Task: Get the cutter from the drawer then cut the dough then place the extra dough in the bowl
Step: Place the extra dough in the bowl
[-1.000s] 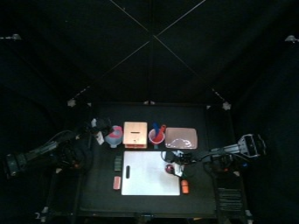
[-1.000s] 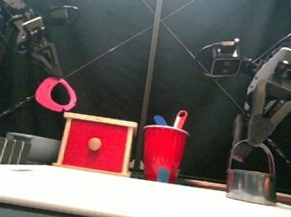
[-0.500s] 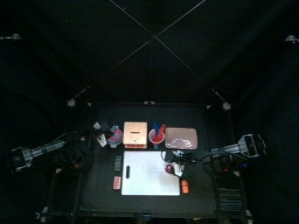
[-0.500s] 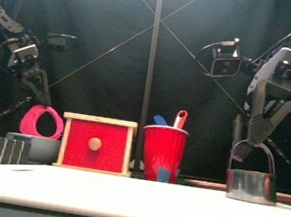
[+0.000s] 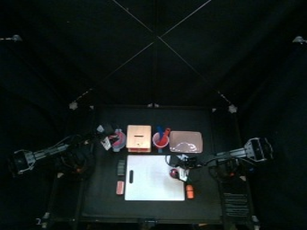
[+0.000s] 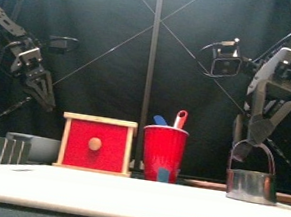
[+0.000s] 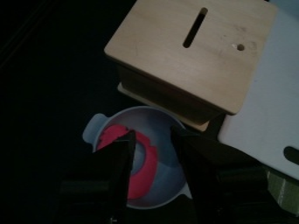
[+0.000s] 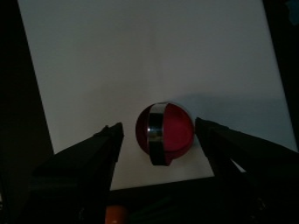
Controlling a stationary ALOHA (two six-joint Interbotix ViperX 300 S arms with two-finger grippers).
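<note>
On the small black table (image 5: 144, 211) the strip of red dough (image 7: 146, 162) lies inside the blue-grey handled bowl (image 7: 176, 157) beside the pale wooden box (image 7: 187, 52), below the left gripper (image 6: 38, 86), its jaws parted and empty; the right gripper (image 8: 162, 129), jaws wide apart, straddles the round metal cutter (image 6: 250, 185), gripping nothing.

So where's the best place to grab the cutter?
Probably its flat metal handle, coming from straight above. The cutter stands flat on the board with the handle arching upright over it, so closing across the band should pinch cleanly.
</note>
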